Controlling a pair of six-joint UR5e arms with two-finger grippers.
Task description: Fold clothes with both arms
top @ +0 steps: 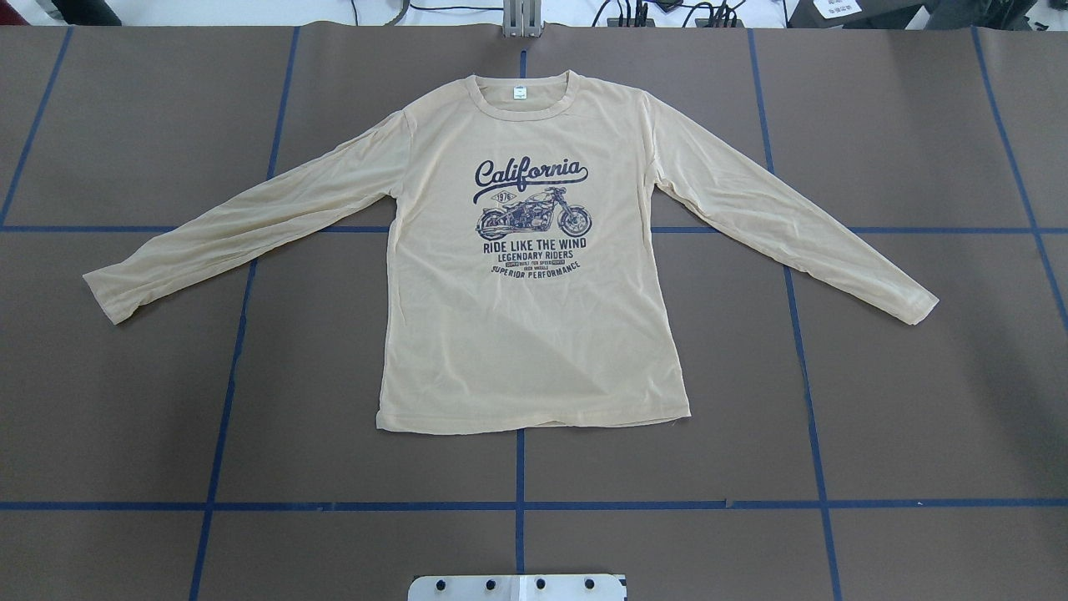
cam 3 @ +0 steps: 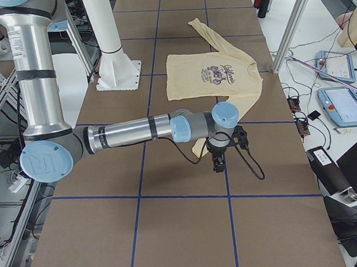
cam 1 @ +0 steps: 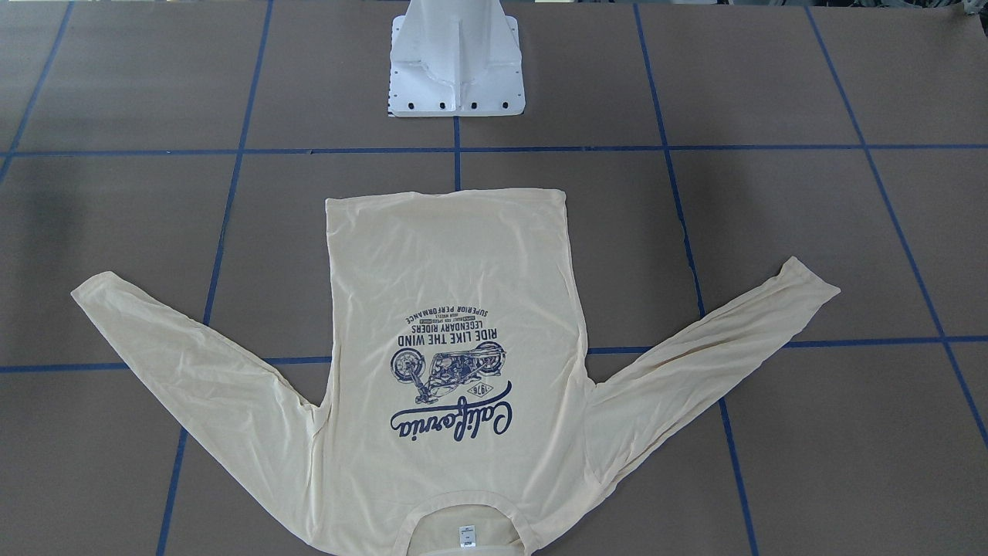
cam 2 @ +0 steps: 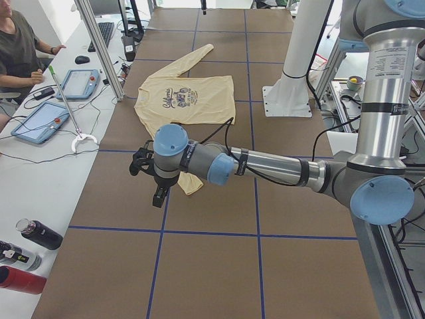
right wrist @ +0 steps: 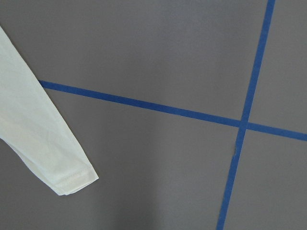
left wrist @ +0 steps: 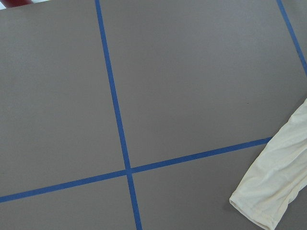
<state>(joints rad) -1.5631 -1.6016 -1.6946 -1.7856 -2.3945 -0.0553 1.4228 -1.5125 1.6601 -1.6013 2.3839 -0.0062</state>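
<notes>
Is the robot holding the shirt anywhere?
No. The shirt lies flat and free. The left tool and right tool hover near its cuffs, holding nothing.

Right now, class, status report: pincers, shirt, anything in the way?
Left pincer, right pincer aloft beside shirt, open or shut unclear. Shirt flat, print up, unfolded. Nothing on it.

shirt (top: 534, 334) | cream, spread flat, print up | left arm (cam 2: 265, 165), right arm (cam 3: 129, 132) | outstretched, hovering by its cuffs

The shirt (top: 534, 334) lies flat on the table (top: 918, 401), hem toward the pedestal (top: 517, 587).
</notes>
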